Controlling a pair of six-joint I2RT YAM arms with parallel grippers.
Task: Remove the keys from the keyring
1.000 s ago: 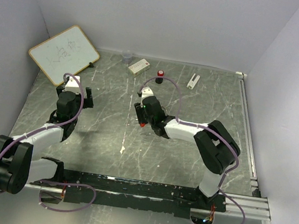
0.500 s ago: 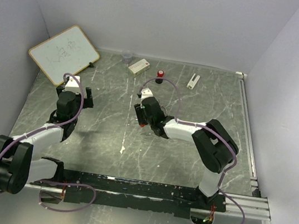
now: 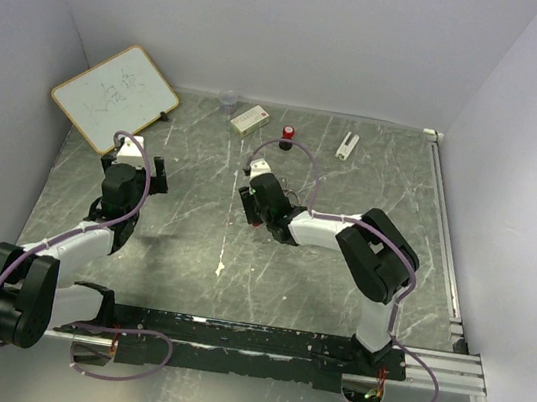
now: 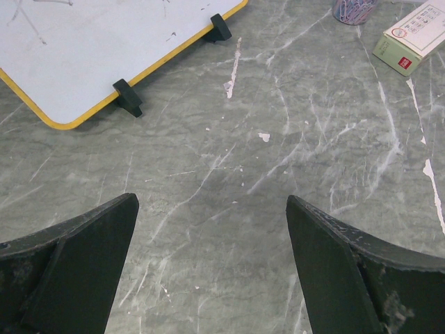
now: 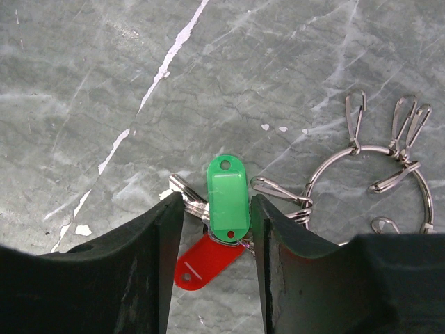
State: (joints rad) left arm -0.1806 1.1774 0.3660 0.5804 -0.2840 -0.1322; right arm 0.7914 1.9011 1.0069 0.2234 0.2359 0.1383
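In the right wrist view, a green-headed key [image 5: 227, 195] lies on the marble table over a red-headed key [image 5: 205, 264], and a short silver blade [image 5: 186, 191] sticks out to the left. They hang on the thin silver keyring [image 5: 379, 147], which carries several wire clips and lies to the right. My right gripper [image 5: 217, 209] is low over the keys, with its jaws narrowly apart on either side of the green head. In the top view the right gripper [image 3: 255, 213] is at mid-table. My left gripper [image 4: 212, 209] is open and empty over bare table; in the top view the left gripper [image 3: 155, 170] sits at the left.
A whiteboard [image 3: 115, 95] leans at the back left. Along the back wall stand a clear cup [image 3: 228, 102], a white box [image 3: 249, 118], a black cylinder with a red cap [image 3: 287, 135] and a small white piece [image 3: 346, 146]. A metal rail [image 3: 445, 238] borders the right edge.
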